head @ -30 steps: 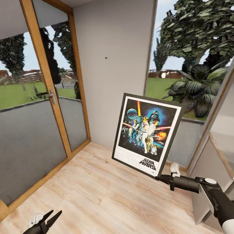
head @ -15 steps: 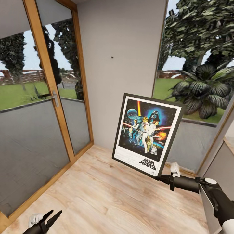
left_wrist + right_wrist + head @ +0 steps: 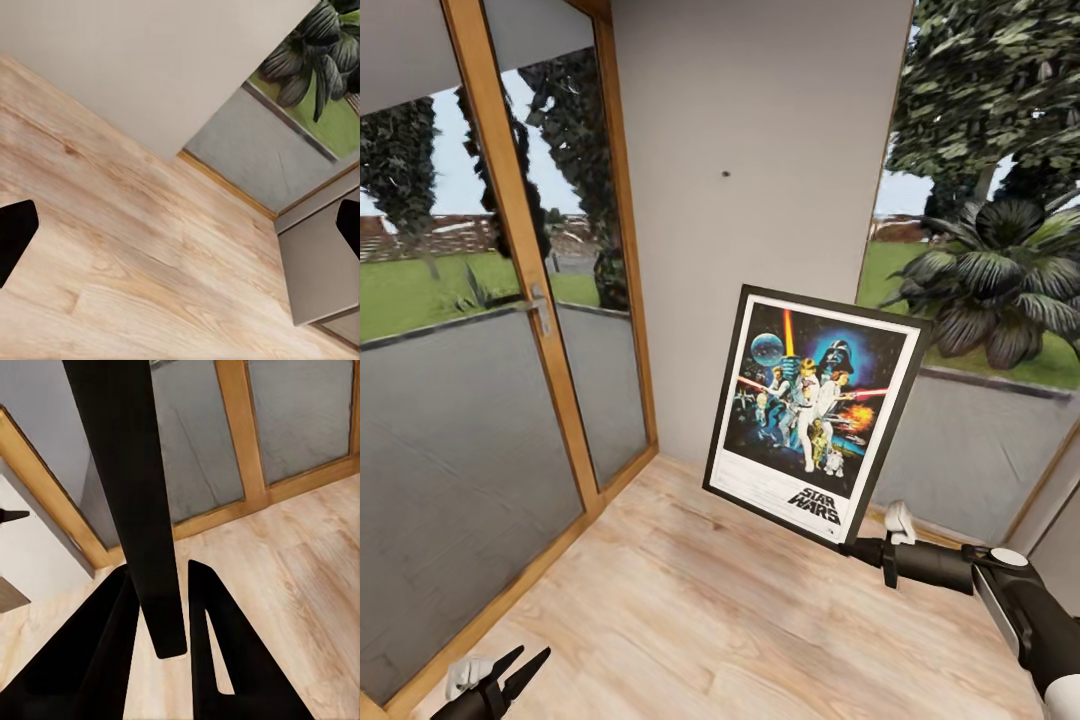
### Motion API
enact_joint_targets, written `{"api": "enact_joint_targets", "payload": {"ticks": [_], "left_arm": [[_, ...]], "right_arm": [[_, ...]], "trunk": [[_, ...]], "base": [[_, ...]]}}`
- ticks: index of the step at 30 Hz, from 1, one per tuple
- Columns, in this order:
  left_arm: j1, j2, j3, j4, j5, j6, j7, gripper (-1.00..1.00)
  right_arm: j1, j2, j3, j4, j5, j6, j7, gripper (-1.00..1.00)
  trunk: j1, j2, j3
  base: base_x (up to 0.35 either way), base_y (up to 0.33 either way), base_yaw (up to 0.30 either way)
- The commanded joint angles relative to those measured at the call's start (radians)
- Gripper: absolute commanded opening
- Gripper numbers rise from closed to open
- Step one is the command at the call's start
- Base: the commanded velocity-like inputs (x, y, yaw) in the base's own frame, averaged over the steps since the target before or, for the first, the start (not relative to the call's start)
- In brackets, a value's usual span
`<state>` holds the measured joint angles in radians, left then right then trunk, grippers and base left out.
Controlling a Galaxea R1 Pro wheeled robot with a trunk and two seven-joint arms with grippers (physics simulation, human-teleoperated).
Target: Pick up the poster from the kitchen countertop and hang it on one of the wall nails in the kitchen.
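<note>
At the poster (image 3: 812, 412)'s bottom corner, our right gripper (image 3: 857, 547) is clamping its frame; our left gripper (image 3: 510, 677) is hanging wide open. We are risking a swing or slip, missing the wall nail (image 3: 727, 174).

Head camera looks forward and down at the grey wall (image 3: 760, 150). Both wrist cameras sit close behind their claws, sharing the wooden floor (image 3: 112, 247) with it.

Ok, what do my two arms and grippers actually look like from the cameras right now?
The right arm has a glossy black forearm and wrist, a pale grey-white band at the elbow end, and a small white part on top near the wrist. The right gripper has two long, flat, tapering black fingers. The left gripper is also black, with two slim pointed fingers and a white part behind them. No cables or markings are visible.
</note>
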<state>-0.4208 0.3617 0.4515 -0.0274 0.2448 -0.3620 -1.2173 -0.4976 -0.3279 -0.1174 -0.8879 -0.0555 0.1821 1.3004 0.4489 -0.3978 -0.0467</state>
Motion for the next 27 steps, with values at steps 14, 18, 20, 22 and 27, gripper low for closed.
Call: {"api": "enact_joint_targets", "payload": {"ticks": [14, 18, 20, 22, 27], "left_arm": [[-0.001, 0.000, -0.008, 0.001, 0.010, -0.005, -0.002, 1.00], [-0.001, 0.000, -0.008, 0.001, 0.010, -0.005, -0.002, 1.00], [-0.001, 0.000, -0.008, 0.001, 0.010, -0.005, -0.002, 1.00], [-0.001, 0.000, -0.008, 0.001, 0.010, -0.005, -0.002, 1.00], [-0.001, 0.000, -0.009, 0.001, 0.010, -0.005, -0.002, 1.00]], "right_arm": [[-0.001, 0.001, -0.001, 0.000, -0.004, 0.012, 0.007, -1.00], [-0.001, 0.000, 0.000, 0.000, -0.004, 0.012, 0.007, -1.00], [-0.001, 0.000, 0.000, 0.000, -0.004, 0.011, 0.007, -1.00], [-0.001, 0.000, -0.001, 0.000, -0.004, 0.011, 0.008, -1.00], [-0.001, 0.000, 0.000, 0.000, -0.004, 0.011, 0.008, -1.00]], "trunk": [[0.001, -0.002, 0.007], [0.001, -0.002, 0.007], [0.001, -0.002, 0.007], [0.001, -0.002, 0.007], [0.001, -0.002, 0.009]], "base": [[0.253, 0.248, -0.138], [0.253, 0.248, -0.032], [0.253, 0.248, -0.006], [0.253, 0.248, -0.002], [0.253, 0.248, -0.085]]}}
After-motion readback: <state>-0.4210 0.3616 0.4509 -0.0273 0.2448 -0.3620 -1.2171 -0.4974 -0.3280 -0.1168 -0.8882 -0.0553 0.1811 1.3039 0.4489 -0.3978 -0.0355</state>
